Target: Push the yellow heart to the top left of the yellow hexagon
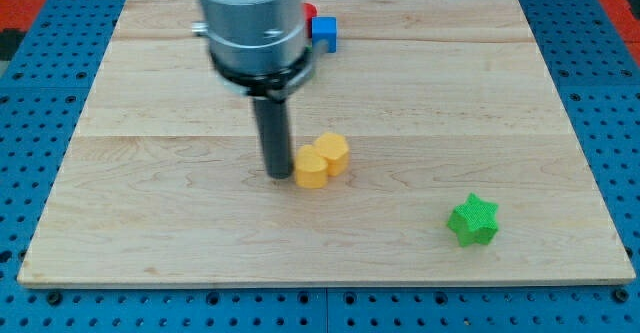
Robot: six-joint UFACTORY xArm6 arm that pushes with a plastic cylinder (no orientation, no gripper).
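Note:
Two yellow blocks sit together near the board's middle. The yellow hexagon [333,152] is the upper right one. The yellow heart [311,170] lies against its lower left side, touching it. My tip [277,174] is at the end of the dark rod, right beside the heart's left edge, touching or nearly touching it. The arm's grey body hangs above at the view's top.
A green star block [473,220] lies toward the view's bottom right. A blue block [325,32] and a red block [310,13] sit at the top, partly hidden behind the arm. The wooden board [150,223] is ringed by a blue perforated table.

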